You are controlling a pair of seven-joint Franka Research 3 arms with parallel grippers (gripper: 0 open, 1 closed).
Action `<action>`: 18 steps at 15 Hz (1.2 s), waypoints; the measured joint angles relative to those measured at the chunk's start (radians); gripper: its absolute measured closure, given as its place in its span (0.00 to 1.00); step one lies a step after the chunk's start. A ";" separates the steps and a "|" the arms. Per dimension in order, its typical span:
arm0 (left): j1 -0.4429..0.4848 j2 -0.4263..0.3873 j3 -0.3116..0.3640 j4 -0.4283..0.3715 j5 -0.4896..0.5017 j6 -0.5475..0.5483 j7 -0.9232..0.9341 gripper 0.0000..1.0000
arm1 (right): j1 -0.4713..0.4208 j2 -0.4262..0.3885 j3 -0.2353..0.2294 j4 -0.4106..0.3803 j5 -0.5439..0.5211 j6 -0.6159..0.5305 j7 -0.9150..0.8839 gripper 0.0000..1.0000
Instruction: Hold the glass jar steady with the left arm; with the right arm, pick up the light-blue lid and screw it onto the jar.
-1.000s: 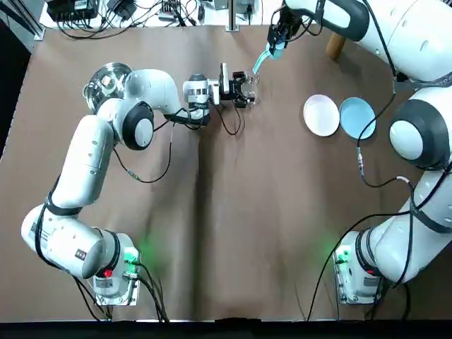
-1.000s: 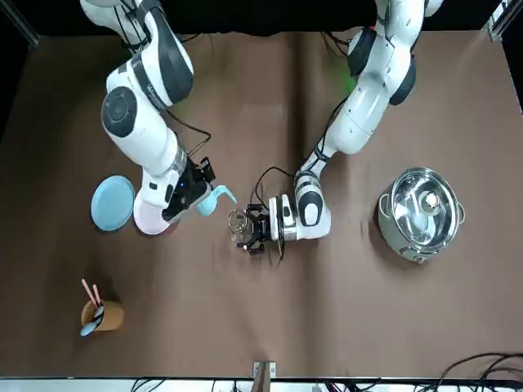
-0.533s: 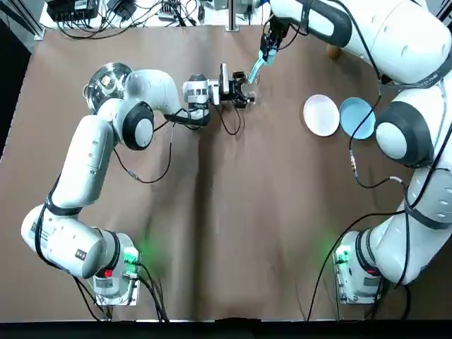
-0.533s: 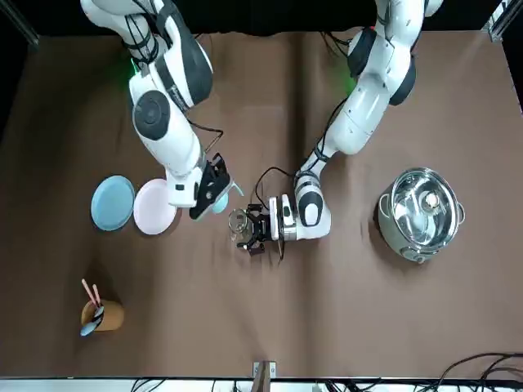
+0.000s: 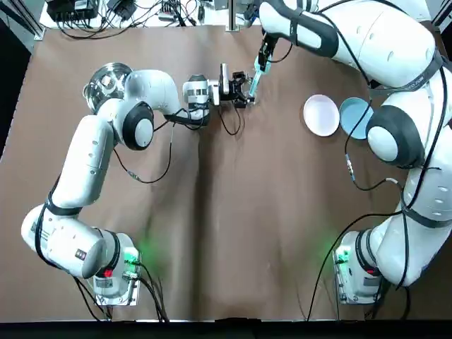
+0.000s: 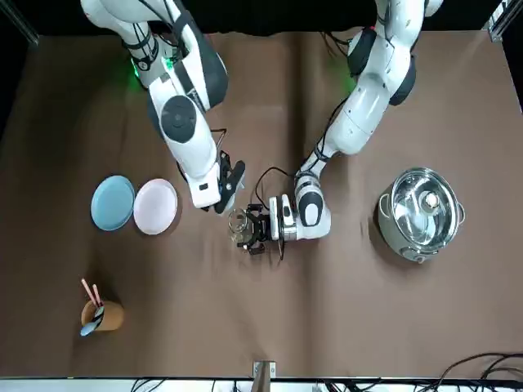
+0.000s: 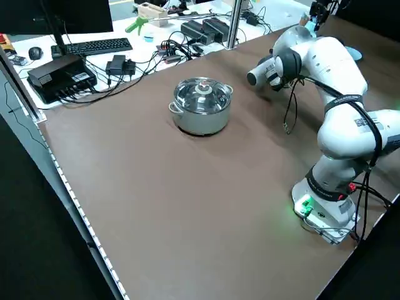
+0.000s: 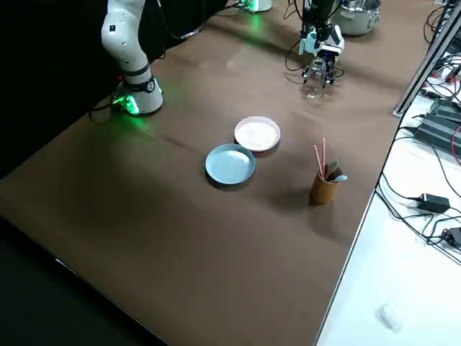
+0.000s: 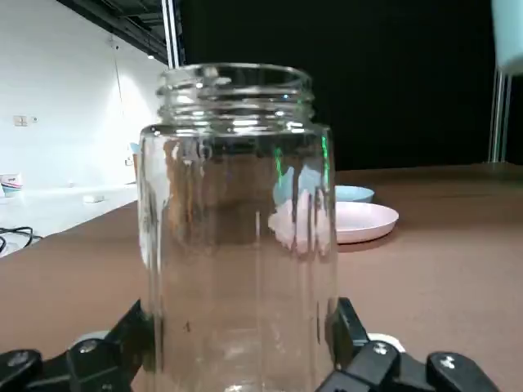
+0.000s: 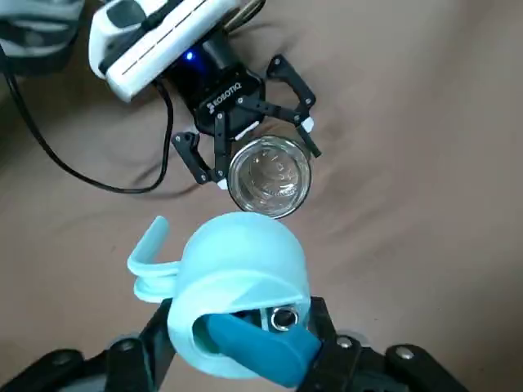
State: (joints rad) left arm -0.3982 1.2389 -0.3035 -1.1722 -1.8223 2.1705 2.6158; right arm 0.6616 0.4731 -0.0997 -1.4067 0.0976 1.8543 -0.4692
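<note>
A clear glass jar (image 9: 237, 220) stands upright and uncapped on the brown table, and my left gripper (image 5: 241, 88) is shut on it low down, one finger (image 10: 196, 155) on each side. From overhead the jar (image 10: 270, 176) shows its bare mouth. My right gripper (image 5: 263, 59) is shut on the light-blue lid (image 10: 241, 273), which has a loop handle. The lid (image 5: 255, 75) hangs in the air just beside and above the jar, apart from it. In the front view the right gripper (image 6: 224, 194) hides the lid, close to the jar (image 6: 239, 225).
A steel pot (image 5: 107, 80) with its own lid sits behind the left arm. A pink plate (image 5: 321, 115) and a blue plate (image 5: 357, 117) lie side by side on the right. A brown cup (image 6: 100, 314) of utensils stands at the far right corner. Cables line the far edge.
The right arm has carried the lid leftward in the top view, from well beside the jar to almost over it. The left gripper and jar have not moved.
</note>
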 joint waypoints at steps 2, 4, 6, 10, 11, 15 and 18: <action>0.000 0.001 0.000 0.000 -0.002 -0.003 0.005 0.09 | 0.014 0.014 0.000 0.000 -0.022 0.000 -0.018 0.32; 0.001 0.002 0.000 0.000 -0.003 -0.006 0.009 0.09 | 0.020 0.024 0.000 0.001 -0.028 0.000 -0.025 0.32; 0.001 0.002 0.000 0.000 -0.004 -0.007 0.012 0.09 | 0.021 0.033 0.000 0.010 -0.040 0.001 -0.030 0.32; 0.001 0.003 0.000 0.000 -0.004 -0.008 0.013 0.09 | 0.022 0.095 0.000 0.076 -0.050 0.003 -0.032 0.32; 0.001 0.003 0.000 0.000 -0.004 -0.009 0.014 0.09 | 0.023 0.117 0.000 0.098 -0.051 0.005 -0.032 0.32; 0.001 0.004 0.000 0.001 -0.005 -0.010 0.016 0.09 | 0.028 0.184 0.000 0.158 -0.054 0.006 -0.032 0.32; 0.001 0.004 0.000 0.001 -0.004 -0.010 0.018 0.08 | 0.033 0.193 0.000 0.161 -0.055 0.007 -0.032 0.32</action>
State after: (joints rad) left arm -0.3974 1.2426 -0.3033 -1.1716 -1.8268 2.1606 2.6341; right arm 0.6950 0.6664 -0.1001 -1.2455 0.0423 1.8616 -0.5008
